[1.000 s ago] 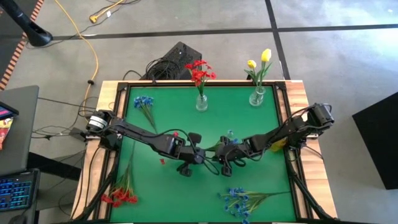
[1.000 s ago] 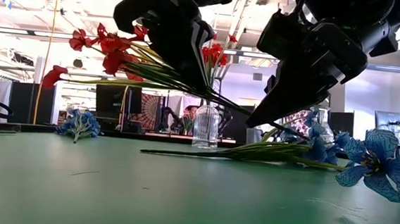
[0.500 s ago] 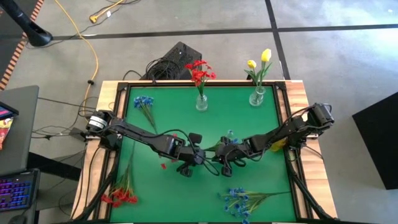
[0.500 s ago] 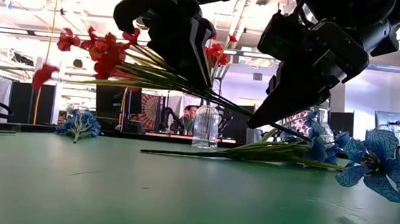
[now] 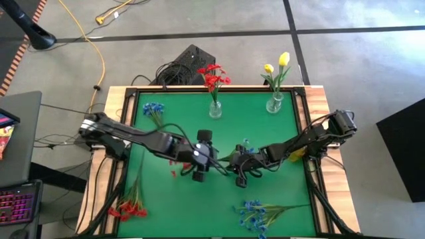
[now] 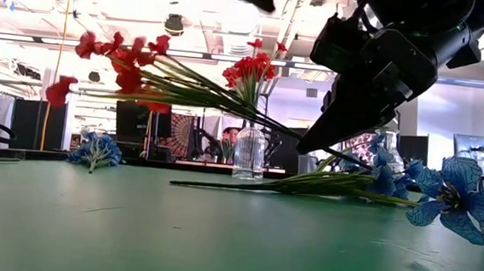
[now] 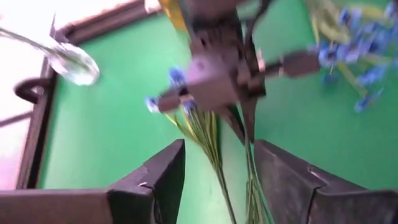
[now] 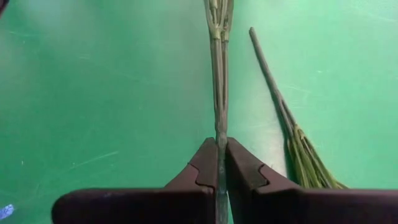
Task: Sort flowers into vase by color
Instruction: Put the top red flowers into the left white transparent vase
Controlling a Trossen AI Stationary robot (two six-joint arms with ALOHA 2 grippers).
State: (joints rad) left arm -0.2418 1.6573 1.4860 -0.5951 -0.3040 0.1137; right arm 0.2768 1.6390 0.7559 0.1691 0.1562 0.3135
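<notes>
A red flower spray (image 6: 119,63) with green stems juts into the air over the table's middle, and my right gripper (image 5: 234,166) is shut on its stems. My left gripper (image 5: 212,161) hangs open above those stems, touching nothing; its fingers (image 7: 163,177) stand wide apart. At the far edge, a glass vase (image 5: 215,109) holds red flowers and another vase (image 5: 275,102) holds yellow ones. Loose on the green mat lie a blue spray (image 5: 154,113) at the far left, a red spray (image 5: 129,206) at the near left and a blue spray (image 5: 262,214) at the near edge. My right gripper pinches the red spray's bundled green stems (image 8: 219,127) between its two fingers, away from the blooms. The fingers slant down toward the table's left and lie along the stems. The spray is clear of the mat and slopes up to its blooms (image 6: 102,53).
A stem bundle (image 8: 280,106) lies on the mat just beside the held stems, with blue blooms (image 6: 451,193) at its end. Cables (image 5: 179,70) lie on the floor beyond the far edge. A black frame (image 5: 319,99) borders the mat.
My left gripper has opened, let go of the red spray's stems and risen well above them. The spray stays in my right gripper, its blooms swaying a little. My right gripper has kept still.
</notes>
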